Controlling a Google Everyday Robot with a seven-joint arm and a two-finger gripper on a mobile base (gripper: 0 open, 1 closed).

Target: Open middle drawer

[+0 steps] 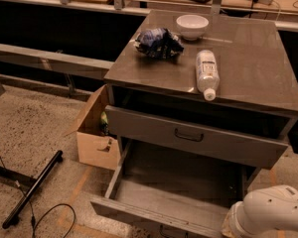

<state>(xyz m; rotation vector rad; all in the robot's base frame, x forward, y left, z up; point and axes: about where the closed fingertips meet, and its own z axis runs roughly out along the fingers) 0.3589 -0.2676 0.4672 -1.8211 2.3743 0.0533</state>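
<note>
The grey cabinet [248, 48] has its top drawer [154, 130], with the taller front panel, slightly ajar. Below it the middle drawer [179, 182] stands pulled far out, showing a plain grey inside. Its low front panel [139, 213] sits at the bottom edge of the view, with the dark loop handle [171, 231] partly cut off. The third drawer is hidden beneath it. A white arm segment [270, 214] shows at the bottom right, beside the drawer's right front corner. The gripper itself is out of view.
On the cabinet top lie a white bowl [192, 26], a crumpled blue bag [158, 42] and a plastic bottle [207, 73] on its side. An open cardboard box [94, 133] stands left of the cabinet. A black bar [34, 188] and cables lie on the floor.
</note>
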